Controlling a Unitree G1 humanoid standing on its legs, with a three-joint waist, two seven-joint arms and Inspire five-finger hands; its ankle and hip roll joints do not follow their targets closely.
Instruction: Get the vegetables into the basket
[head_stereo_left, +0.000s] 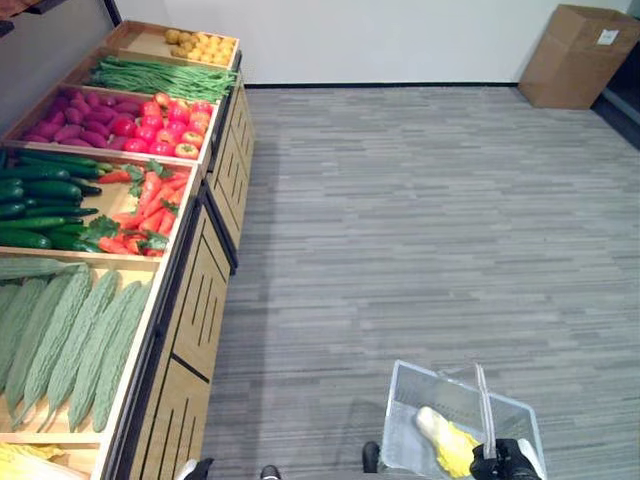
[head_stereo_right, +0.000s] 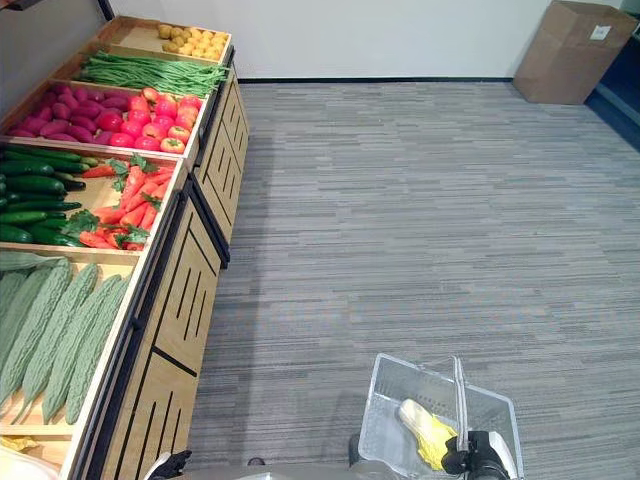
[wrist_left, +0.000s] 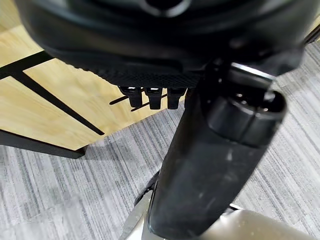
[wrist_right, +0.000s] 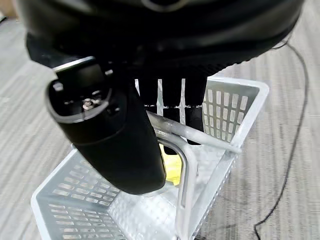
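My right hand (head_stereo_left: 505, 462) is shut on the metal handle (wrist_right: 190, 132) of a pale mesh basket (head_stereo_left: 420, 385) at the lower right, above the floor. Its fingers (wrist_right: 172, 100) curl round the bar. A yellow and white leafy vegetable (head_stereo_left: 447, 440) lies in the basket. To the left, a wooden display stand (head_stereo_left: 200, 300) holds bitter gourds (head_stereo_left: 70, 340), cucumbers (head_stereo_left: 40, 200), carrots (head_stereo_left: 145, 210), tomatoes (head_stereo_left: 170, 125), purple tubers (head_stereo_left: 80, 115), green beans (head_stereo_left: 160, 75) and yellow produce (head_stereo_left: 200, 45). My left hand (wrist_left: 215, 165) hangs beside the stand's front with fingers (wrist_left: 152, 97) relaxed, holding nothing.
Grey striped carpet (head_stereo_left: 420, 220) stretches from the stand to the far white wall. A cardboard box (head_stereo_left: 575, 55) stands in the far right corner. The stand's front has slotted wooden panels with black frames (head_stereo_left: 185, 400).
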